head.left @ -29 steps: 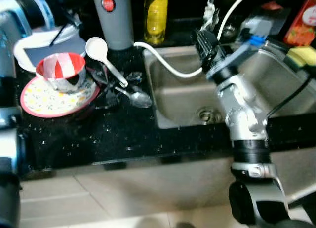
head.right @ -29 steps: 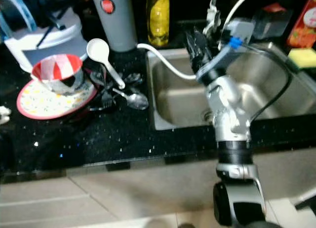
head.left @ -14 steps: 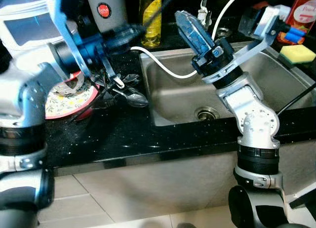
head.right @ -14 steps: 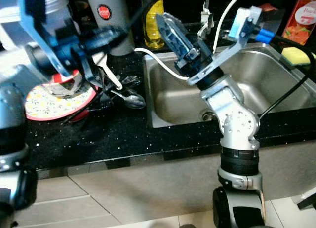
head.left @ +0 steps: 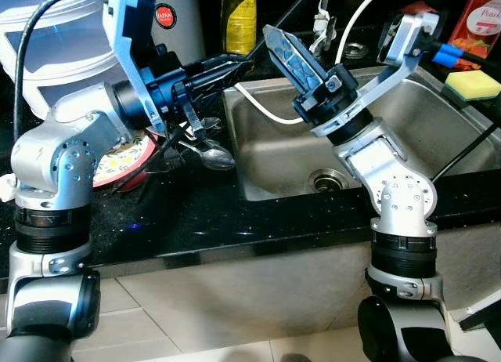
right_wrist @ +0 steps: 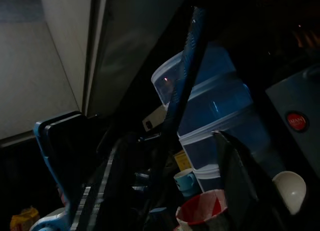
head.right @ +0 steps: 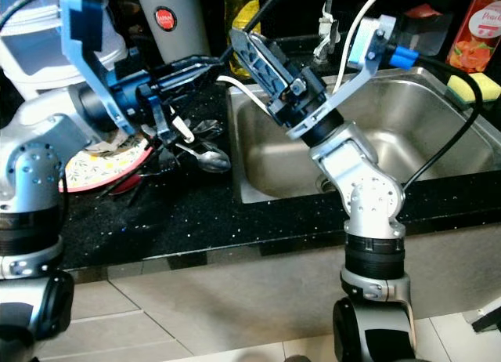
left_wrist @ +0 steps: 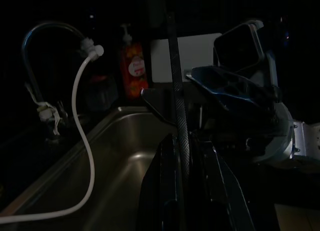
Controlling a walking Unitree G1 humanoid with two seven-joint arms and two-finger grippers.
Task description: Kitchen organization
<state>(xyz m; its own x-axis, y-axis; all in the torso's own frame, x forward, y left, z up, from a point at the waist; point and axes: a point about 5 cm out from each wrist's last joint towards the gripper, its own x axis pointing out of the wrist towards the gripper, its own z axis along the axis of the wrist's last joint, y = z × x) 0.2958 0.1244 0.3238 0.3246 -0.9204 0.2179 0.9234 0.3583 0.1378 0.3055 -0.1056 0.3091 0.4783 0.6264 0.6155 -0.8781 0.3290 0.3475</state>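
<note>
A flowered plate with a red rim (head.left: 117, 162) lies on the black counter (head.left: 196, 213), partly hidden behind my left arm. A red-and-white striped cup (right_wrist: 205, 211) stands on it, and a white spoon (right_wrist: 289, 191) lies beside it. Metal spoons (head.left: 213, 153) lie between the plate and the steel sink (head.left: 274, 154). My left gripper (head.left: 235, 62) hovers above the spoons, pointing toward the sink, closed on a thin black stick. My right gripper (head.left: 274, 37) is raised over the sink's left edge, pointing up and left, open and holding nothing.
A white hose (head.left: 262, 107) runs from the tap (head.left: 321, 17) into the sink. Behind stand a grey flask (head.left: 168, 17), a yellow bottle (head.left: 239, 17), a white and blue container (head.left: 47, 41), a yellow sponge (head.left: 472, 84) and a red carton (head.left: 481, 17).
My left arm has come down from the left edge and swung over the plate toward the sink. My right gripper has tipped up and to the left. The camera has shifted too.
</note>
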